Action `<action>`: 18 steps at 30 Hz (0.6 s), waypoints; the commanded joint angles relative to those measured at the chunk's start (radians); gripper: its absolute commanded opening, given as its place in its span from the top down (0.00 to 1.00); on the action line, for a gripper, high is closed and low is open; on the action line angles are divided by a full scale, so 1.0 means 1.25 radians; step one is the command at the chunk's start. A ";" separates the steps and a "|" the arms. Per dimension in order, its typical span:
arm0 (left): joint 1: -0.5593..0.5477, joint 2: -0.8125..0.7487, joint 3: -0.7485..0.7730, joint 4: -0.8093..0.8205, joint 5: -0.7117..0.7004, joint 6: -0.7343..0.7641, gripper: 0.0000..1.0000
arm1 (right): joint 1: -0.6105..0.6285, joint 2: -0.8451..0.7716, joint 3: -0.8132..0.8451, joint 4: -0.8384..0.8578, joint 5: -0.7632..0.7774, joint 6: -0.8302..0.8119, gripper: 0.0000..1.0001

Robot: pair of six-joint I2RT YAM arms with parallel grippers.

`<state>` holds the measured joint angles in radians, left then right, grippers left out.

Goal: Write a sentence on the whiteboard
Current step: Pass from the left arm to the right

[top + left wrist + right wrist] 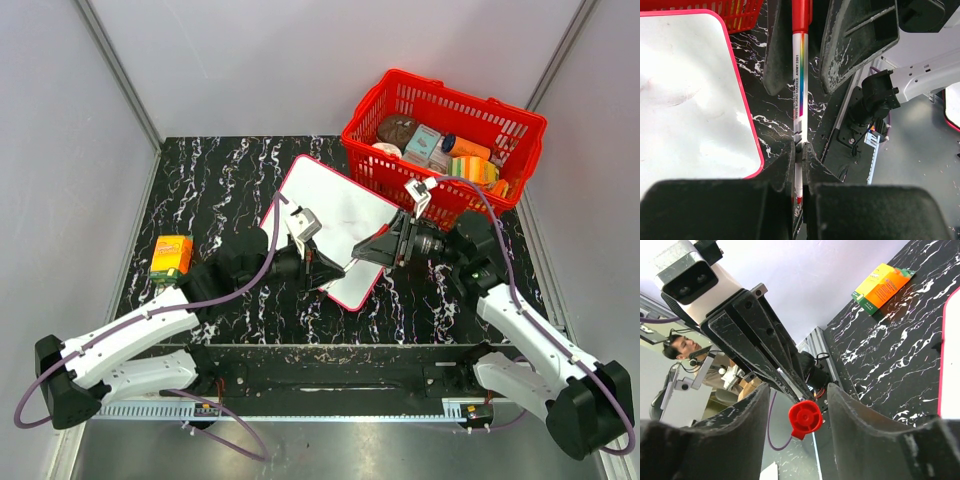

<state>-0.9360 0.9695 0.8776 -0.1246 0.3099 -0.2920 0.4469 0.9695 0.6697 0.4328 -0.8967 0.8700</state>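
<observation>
1. Where I'm at: the left gripper [799, 150] is pinched tight on the tail end of the marker [800, 90], holding it out above the tabletop [220, 180]. The right gripper [800, 400] faces it and straddles the red cap [805, 419]. Its jaws are partly spread with a visible gap on one side, so I'd say there's no real grip on the cap yet.
2. The whiteboard [335, 215] lies on the tabletop right beside the red basket [445, 140], with both grippers over its near edge. It looks blank apart from faint smudges, no sentence on it. So I reckon this is the uncapping step, very early on.
3. I'd centre the cap between the pads before squeezing. In the right wrist view it sits closer to one pad, and a lopsided squeeze could shove the marker sideways.
4. Clamp on the red cap only, not the white barrel, or nothing will separate.
5. Pull straight along the marker's length, no bending. The left gripper only has the thin tail, so any off-line tug has plenty of leverage.
6. Main worry: the cap pops and the marker tilts or slips in the left gripper, which would wreck the tip angle for writing. Slow pull, firm hold.
</observation>
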 commanded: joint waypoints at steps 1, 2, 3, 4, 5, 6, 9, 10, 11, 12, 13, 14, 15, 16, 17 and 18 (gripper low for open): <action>0.004 -0.016 0.039 0.040 -0.006 -0.003 1.00 | 0.007 -0.006 -0.010 0.064 -0.035 0.019 0.49; 0.004 -0.015 0.039 0.037 -0.007 -0.002 1.00 | 0.007 -0.007 -0.013 0.066 -0.036 0.023 0.52; 0.003 -0.015 0.039 0.036 -0.004 -0.001 1.00 | 0.007 -0.009 -0.015 0.066 -0.035 0.024 0.54; 0.004 -0.014 0.040 0.036 -0.004 -0.001 1.00 | 0.008 -0.009 -0.018 0.066 -0.036 0.026 0.54; 0.004 -0.012 0.040 0.036 -0.003 -0.001 1.00 | 0.008 -0.006 -0.018 0.067 -0.039 0.024 0.55; 0.004 -0.011 0.040 0.037 -0.003 -0.003 1.00 | 0.008 -0.005 -0.018 0.069 -0.040 0.026 0.57; 0.004 -0.009 0.040 0.040 0.001 -0.006 1.00 | 0.014 0.005 -0.025 0.097 -0.042 0.038 0.59; 0.004 -0.009 0.039 0.038 0.001 -0.004 1.00 | 0.018 0.010 -0.029 0.103 -0.044 0.043 0.60; 0.004 -0.009 0.038 0.038 -0.002 -0.004 1.00 | 0.019 0.011 -0.029 0.105 -0.044 0.044 0.62; 0.004 -0.009 0.038 0.038 -0.005 -0.004 1.00 | 0.019 0.012 -0.030 0.104 -0.044 0.045 0.64; 0.004 -0.009 0.035 0.039 -0.006 -0.006 1.00 | 0.022 0.016 -0.029 0.102 -0.044 0.045 0.69; 0.004 -0.009 0.037 0.040 -0.005 -0.006 1.00 | 0.023 0.017 -0.026 0.099 -0.046 0.044 0.71; 0.004 -0.009 0.035 0.041 -0.007 -0.007 1.00 | 0.023 0.017 -0.025 0.093 -0.047 0.043 0.74; 0.004 -0.007 0.032 0.046 -0.009 -0.008 1.00 | 0.024 0.016 -0.025 0.092 -0.048 0.037 0.82; 0.004 -0.010 0.031 0.048 -0.011 -0.008 1.00 | 0.025 0.016 -0.025 0.086 -0.046 0.034 0.88; 0.004 -0.010 0.029 0.049 -0.016 -0.009 1.00 | 0.025 0.016 -0.023 0.074 -0.046 0.028 0.94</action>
<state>-0.9363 0.9684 0.8776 -0.1215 0.3099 -0.2996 0.4618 0.9962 0.6319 0.5007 -0.9249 0.9073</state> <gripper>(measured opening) 0.047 0.170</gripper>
